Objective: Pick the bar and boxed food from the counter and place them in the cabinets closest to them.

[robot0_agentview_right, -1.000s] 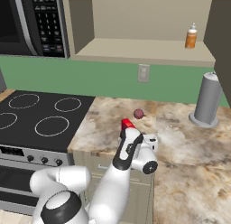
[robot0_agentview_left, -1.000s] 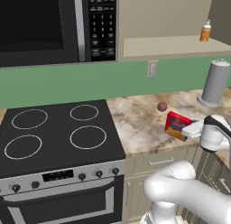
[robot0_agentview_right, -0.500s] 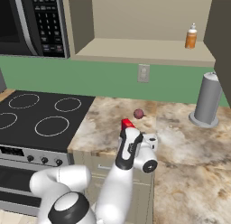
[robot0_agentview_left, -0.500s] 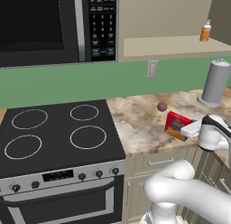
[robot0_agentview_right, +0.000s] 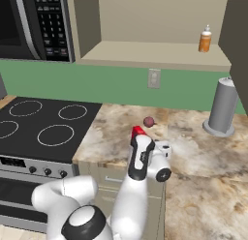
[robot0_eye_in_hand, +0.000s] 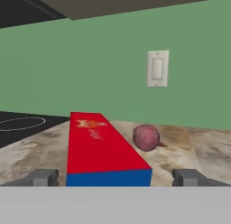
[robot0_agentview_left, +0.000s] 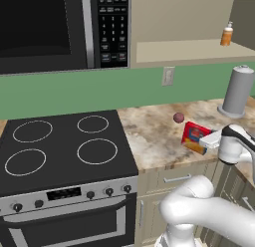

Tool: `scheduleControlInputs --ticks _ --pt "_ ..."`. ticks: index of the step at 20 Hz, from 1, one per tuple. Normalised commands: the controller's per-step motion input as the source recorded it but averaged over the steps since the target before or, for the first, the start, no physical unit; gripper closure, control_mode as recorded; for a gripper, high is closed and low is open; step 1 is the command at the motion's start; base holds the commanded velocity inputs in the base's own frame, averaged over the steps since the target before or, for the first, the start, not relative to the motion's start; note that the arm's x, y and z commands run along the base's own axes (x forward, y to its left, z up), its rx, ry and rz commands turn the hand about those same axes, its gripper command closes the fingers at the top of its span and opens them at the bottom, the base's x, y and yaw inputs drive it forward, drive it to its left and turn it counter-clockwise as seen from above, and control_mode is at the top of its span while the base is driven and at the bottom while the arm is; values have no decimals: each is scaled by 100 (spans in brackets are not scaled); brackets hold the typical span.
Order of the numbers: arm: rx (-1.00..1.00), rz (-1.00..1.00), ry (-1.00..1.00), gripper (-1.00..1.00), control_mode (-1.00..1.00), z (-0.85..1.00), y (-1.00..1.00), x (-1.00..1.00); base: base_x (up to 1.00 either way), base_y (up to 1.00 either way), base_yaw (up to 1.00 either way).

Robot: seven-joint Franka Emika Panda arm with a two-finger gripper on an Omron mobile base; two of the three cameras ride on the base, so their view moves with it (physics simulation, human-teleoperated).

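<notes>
The boxed food [robot0_agentview_left: 197, 137] is standing upright on the marbled surface [robot0_agentview_left: 149, 136], near its front edge and to the right of the black stovetop [robot0_agentview_left: 60, 151]. The tool [robot0_eye_in_hand: 115, 177] is sitting low and level just at the box's near end, its two fingertips [robot0_eye_in_hand: 43, 177] standing wide apart on either side of the carton, not touching it. In the hand view the red top is stretching away between the tips, with the blue end face [robot0_eye_in_hand: 108, 178] nearest the camera. In the right base view only the box's red corner [robot0_agentview_right: 138, 131] is peeking out above the wrist. A small dark-red ball [robot0_eye_in_hand: 146, 137] is resting on the surface just beyond the box, to its right in the hand view. Above, the open cabinet [robot0_agentview_right: 145, 52] is holding an orange bottle [robot0_agentview_right: 205, 39], and a grey cylinder [robot0_agentview_right: 222, 107] is standing on the surface further right.
</notes>
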Motion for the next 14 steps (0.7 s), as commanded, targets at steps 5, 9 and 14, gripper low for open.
scheduleControlInputs --ticks 5,9,14 --pt "0 0 0 -100 -100 -2 1 3 0 0 0" --pt "0 0 0 -100 -100 -7 -1 -11 0 0 0" --pt "0 0 0 -100 -100 -4 -1 -34 0 0 0"
